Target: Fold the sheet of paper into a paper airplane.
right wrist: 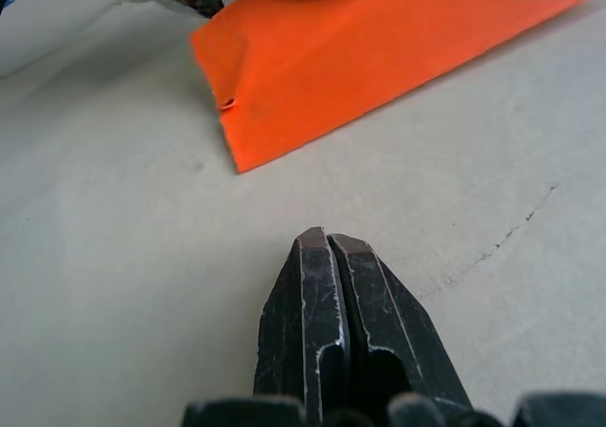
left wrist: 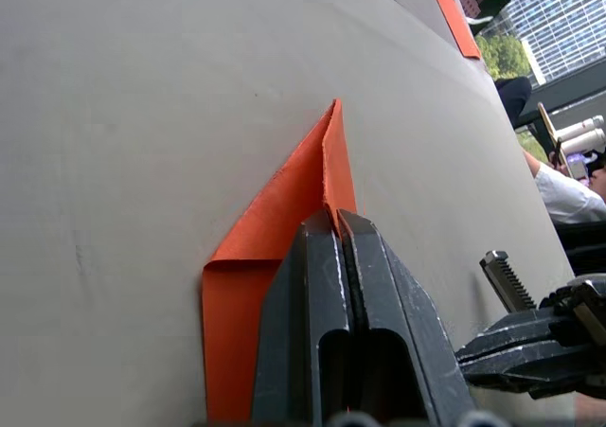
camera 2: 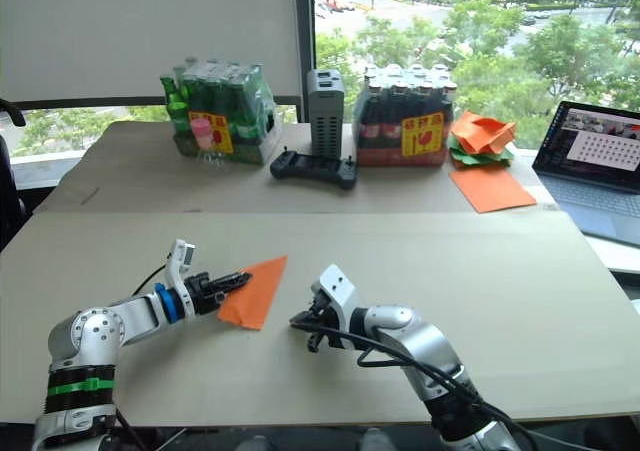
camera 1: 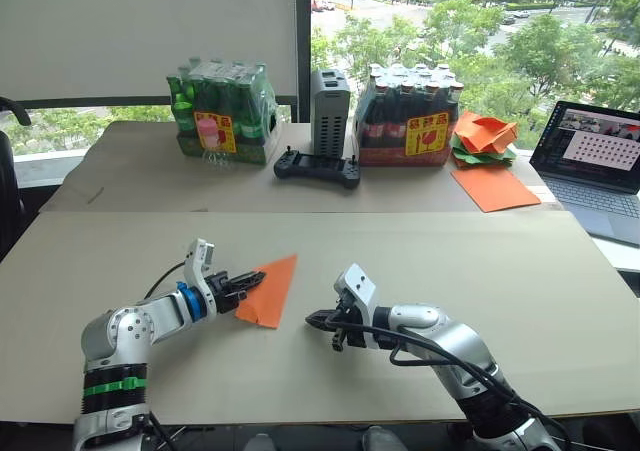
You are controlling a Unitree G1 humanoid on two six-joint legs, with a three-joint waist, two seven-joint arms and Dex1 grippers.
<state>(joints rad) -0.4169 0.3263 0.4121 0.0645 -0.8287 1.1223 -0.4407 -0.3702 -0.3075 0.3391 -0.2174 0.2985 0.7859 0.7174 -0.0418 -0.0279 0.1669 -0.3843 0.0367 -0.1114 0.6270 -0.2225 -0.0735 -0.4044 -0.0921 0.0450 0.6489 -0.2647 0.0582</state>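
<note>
- Sheet of paper (camera 1: 270, 291), already a pointed wedge, is lying on the worktop (camera 1: 500, 271) at lower centre.
- Left gripper (camera 1: 240, 287) is pressing closed fingers on it, likely pinning a crease.
- Right gripper (camera 1: 314, 319) is waiting closed and empty beside it.

Two pale beige tabletops (camera 1: 420, 271) stand end to end before a wide window (camera 1: 480, 31) showing daylit green trees and a road. A white roller blind (camera 1: 150, 31) covers the window's left half.

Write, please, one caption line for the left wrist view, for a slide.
Left gripper shut, pressing on the folded orange sheet of paper that lies on the table.
</note>
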